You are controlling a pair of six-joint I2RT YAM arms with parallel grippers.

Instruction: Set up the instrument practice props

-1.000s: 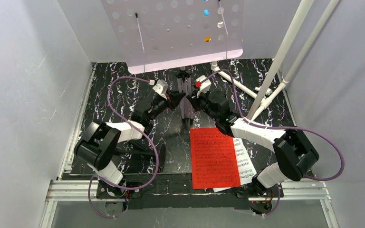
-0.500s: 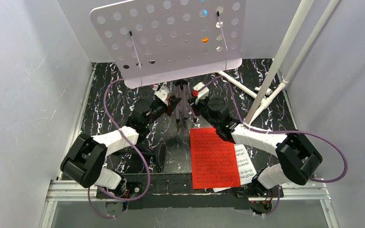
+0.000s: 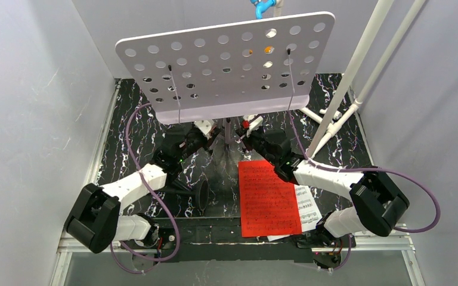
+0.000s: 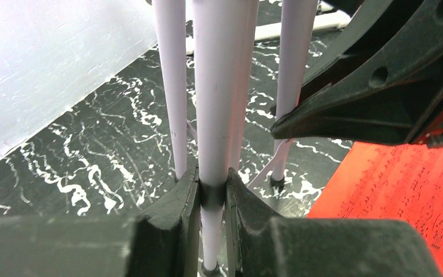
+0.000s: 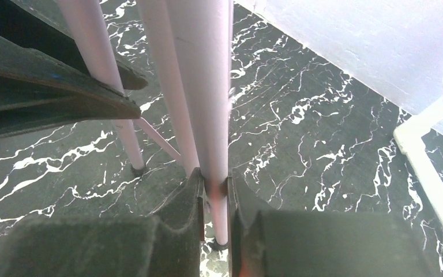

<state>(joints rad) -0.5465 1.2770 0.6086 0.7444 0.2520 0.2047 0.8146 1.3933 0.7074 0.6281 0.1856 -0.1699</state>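
Note:
The lilac perforated music stand (image 3: 226,65) stands tilted, its desk hiding the far mat. Its tripod legs (image 3: 229,128) are folded close together. My left gripper (image 3: 213,136) is shut on one lilac leg (image 4: 216,86), well above its black foot. My right gripper (image 3: 245,134) is shut on another leg (image 5: 207,86), well above the mat. In each wrist view the other gripper shows beside the legs. The red sheet-music page (image 3: 268,196) lies flat at front centre over a white page (image 3: 308,205). The black microphone stand lies on its side, its round base (image 3: 202,193) by my left arm.
The white pipe frame (image 3: 346,77) rises at the right, with a foot pipe (image 5: 432,173) on the marbled mat close to my right gripper. A blue tap (image 3: 262,7) shows above the desk. Grey walls close in both sides.
The stand's desk has swung up and towards the camera, showing more of its face. Both arms have moved back slightly, still gripping the legs.

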